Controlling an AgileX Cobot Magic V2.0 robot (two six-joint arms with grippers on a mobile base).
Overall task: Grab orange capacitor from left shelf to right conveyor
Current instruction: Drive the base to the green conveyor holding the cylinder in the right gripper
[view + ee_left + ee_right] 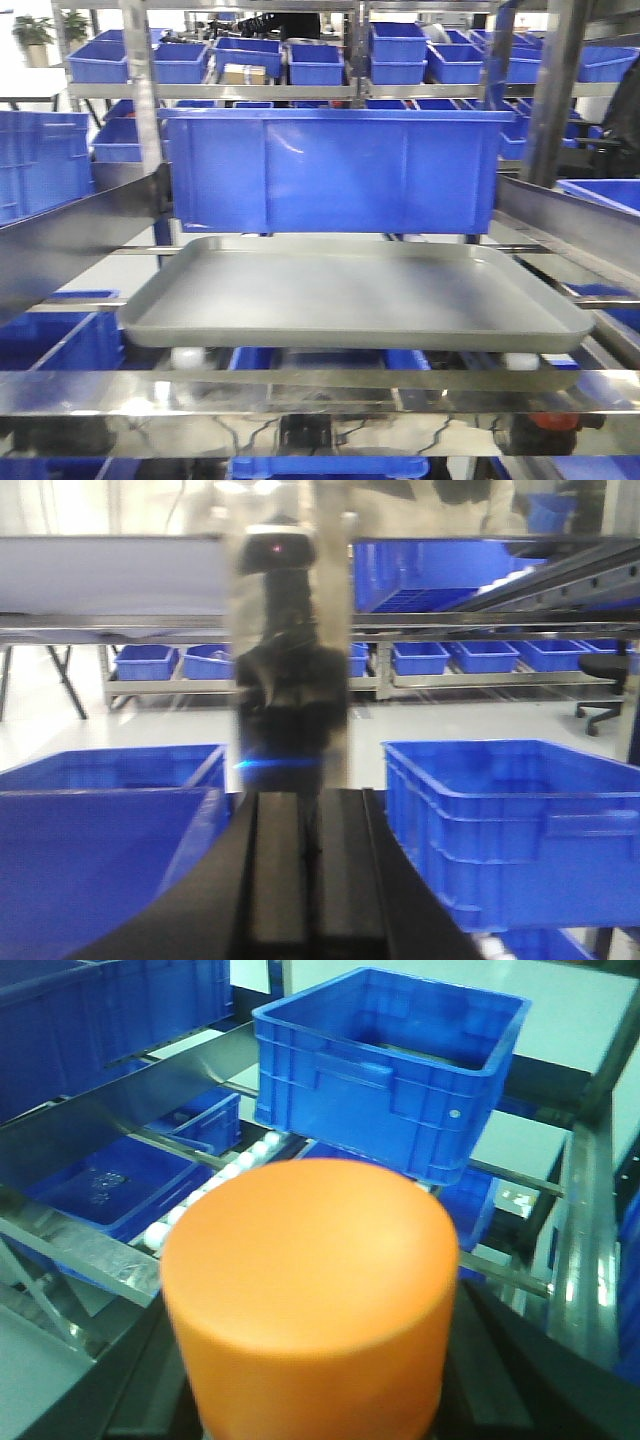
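The orange capacitor (310, 1290), a fat orange cylinder, fills the lower middle of the right wrist view. My right gripper (312, 1380) is shut on it, with black fingers (500, 1370) showing on both sides. It hangs above a roller conveyor (232, 1165), near a blue bin (385, 1070). My left gripper (310, 855) is shut and empty, its black fingers pressed together and pointing at a shiny metal post (285, 630). Neither gripper shows in the front view.
In the front view a grey tray (350, 290) rests on rollers before a large blue bin (335, 165), between slanted steel rails (70, 235). Shelves with several blue bins stand behind. In the left wrist view, blue bins (520, 825) flank the gripper on both sides.
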